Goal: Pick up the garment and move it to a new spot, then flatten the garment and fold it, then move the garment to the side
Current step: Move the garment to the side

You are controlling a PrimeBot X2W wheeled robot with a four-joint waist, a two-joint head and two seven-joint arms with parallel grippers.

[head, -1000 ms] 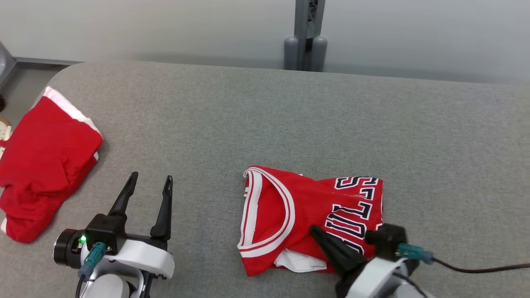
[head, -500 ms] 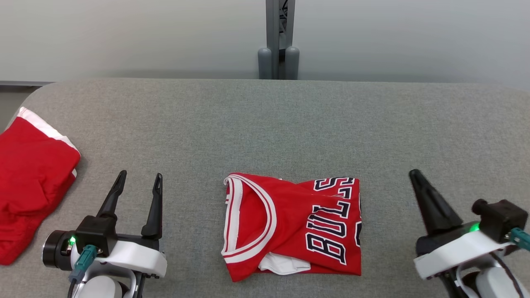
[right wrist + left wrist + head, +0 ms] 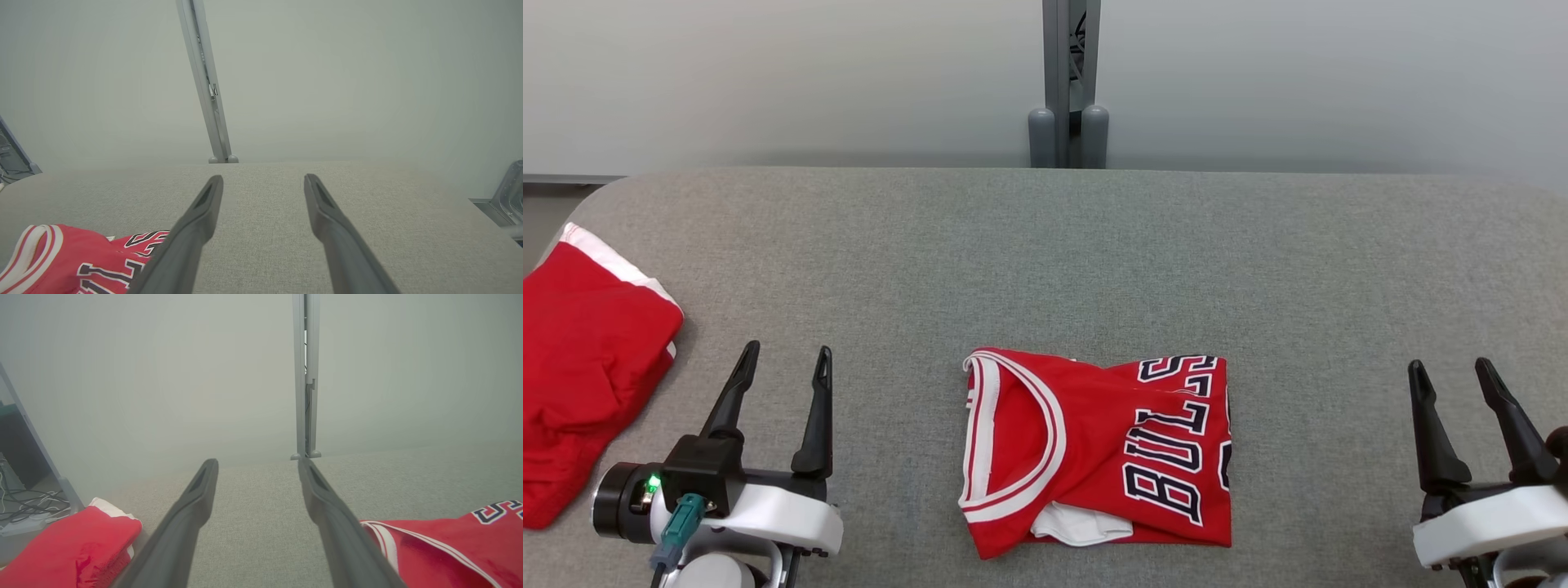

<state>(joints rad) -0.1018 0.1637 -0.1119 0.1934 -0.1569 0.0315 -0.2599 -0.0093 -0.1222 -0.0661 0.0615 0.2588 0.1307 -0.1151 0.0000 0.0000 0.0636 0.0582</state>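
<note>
A grey table point(image 3: 1045, 245) is standing before a pale wall and a grey post point(image 3: 1068, 82), and the folded red jersey point(image 3: 1094, 457) is lying flat at its near middle, showing dark, white-edged letters reading "BUL" with an "S" past a fold. The left gripper point(image 3: 783, 363) and right gripper point(image 3: 1450, 371) are hovering on either side, well apart from it, fingers spread and holding nothing. Another red garment point(image 3: 588, 367) is lying at the table's left edge.

White wrists point(image 3: 776, 518), dark jaws, teal plug point(image 3: 678, 523)
</note>
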